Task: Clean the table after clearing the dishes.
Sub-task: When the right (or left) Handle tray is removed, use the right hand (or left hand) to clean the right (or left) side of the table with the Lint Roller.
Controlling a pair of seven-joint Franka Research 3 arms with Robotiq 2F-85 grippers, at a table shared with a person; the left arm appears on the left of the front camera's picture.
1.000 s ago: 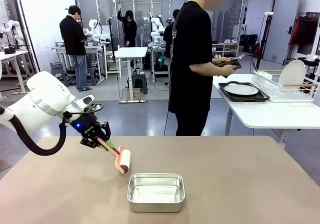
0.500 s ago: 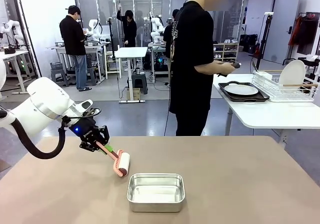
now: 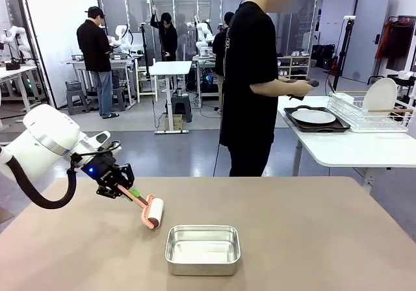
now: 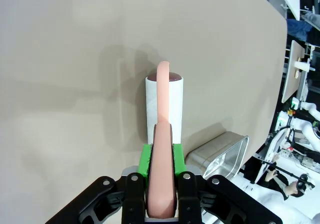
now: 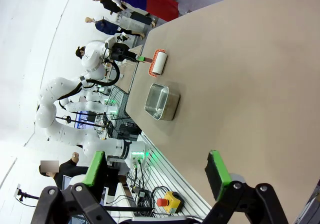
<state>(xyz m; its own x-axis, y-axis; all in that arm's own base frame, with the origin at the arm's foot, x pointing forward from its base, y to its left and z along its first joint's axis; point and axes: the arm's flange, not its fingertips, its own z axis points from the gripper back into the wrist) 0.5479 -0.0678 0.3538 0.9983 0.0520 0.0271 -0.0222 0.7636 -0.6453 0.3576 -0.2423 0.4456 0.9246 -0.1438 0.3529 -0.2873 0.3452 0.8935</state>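
The left claw (image 3: 123, 189) reaches in from the left of the frame, clenched on the pink handle of a lint roller (image 3: 154, 212). The left wrist view shows its green pads (image 4: 145, 159) pinching that handle from both sides, with the white roll (image 4: 164, 104) pointing away over the counter (image 4: 75, 59). The roll sits low at the beige top, left of centre. From where I stand I can't tell whether it presses on the top or is just above it.

Just beside it, toward the lower middle of the frame, a steel pan (image 3: 202, 249) rests on the counter (image 3: 312, 226).

The right claw (image 5: 156, 168) is released, its two green-tipped fingers spread wide above the counter's near part. The pan (image 5: 161, 101) and roller (image 5: 157, 63) lie well beyond it.

A white plate (image 3: 314, 117) lies on a dark tray (image 3: 338, 126) at the right of the frame, on a separate white-topped counter (image 3: 351, 149) beside a wire rack (image 3: 370, 117). A person (image 3: 250, 76) in black stands between the two counters, with a hand (image 3: 300, 89) out over that tray.
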